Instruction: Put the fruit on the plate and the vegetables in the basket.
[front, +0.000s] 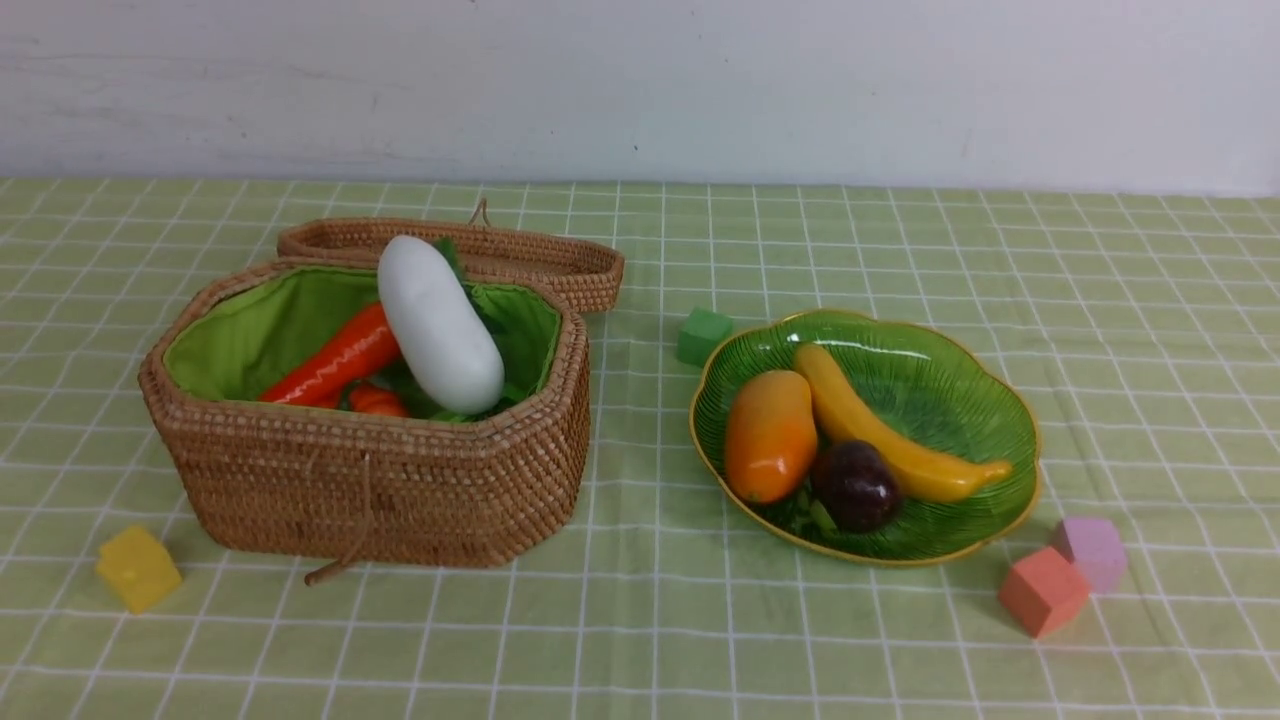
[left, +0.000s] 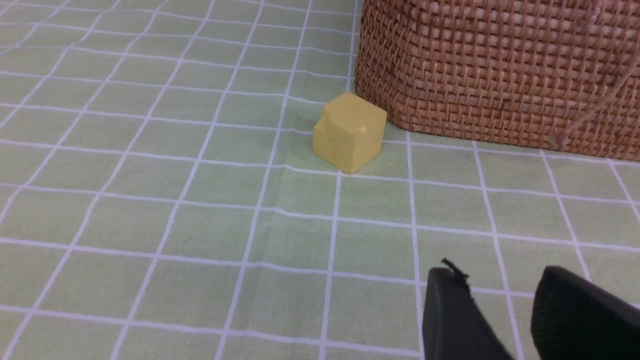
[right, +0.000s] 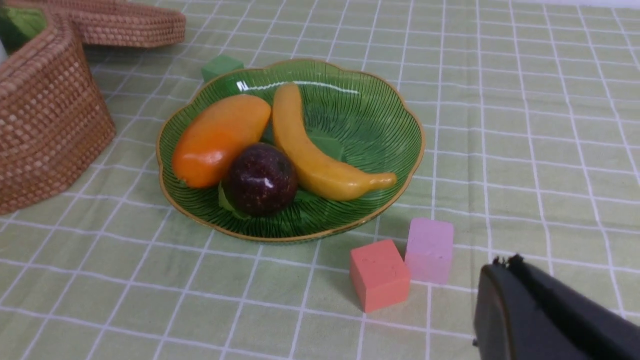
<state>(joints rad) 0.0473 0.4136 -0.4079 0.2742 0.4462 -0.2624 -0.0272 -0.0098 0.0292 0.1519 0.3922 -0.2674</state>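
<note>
Left wrist view first, since it shows what is nearest me: the left gripper (left: 502, 277) has its dark fingers parted, with nothing between them, while over on the other side the right gripper (right: 502, 267) is clenched on itself, holding nothing. Both are above a pale green cloth (front: 620, 620) ruled with white lines. Next come a coral cube (front: 1045, 592) and a lilac cube (front: 1092, 552) beside it on the right, and a yellow cube (front: 138, 568) off to the left, near the basket (front: 380, 490). That is a brown, many-sided wicker piece, its mouth dressed in bright green cloth. Inside I can see a glossy red-orange carrot (front: 340, 355) lying aslant, a bit of small orange pumpkin (front: 378, 400) low down, and a fat, smooth white radish (front: 440, 325) leaning high over the rim, dark green leaves behind it. To the right sits the plate (front: 960, 380), shiny green glass with leaf-like ribs and a wavy gold edge. In it, the round, purple-black mangosteen (front: 857, 486) shows some of its green cap; the plump mango (front: 771, 436) blushes from yellow to orange, and the yellow banana (front: 890, 440) curves behind them. Farther back are a green cube (front: 705, 336) and the woven lid (front: 460, 250).
</note>
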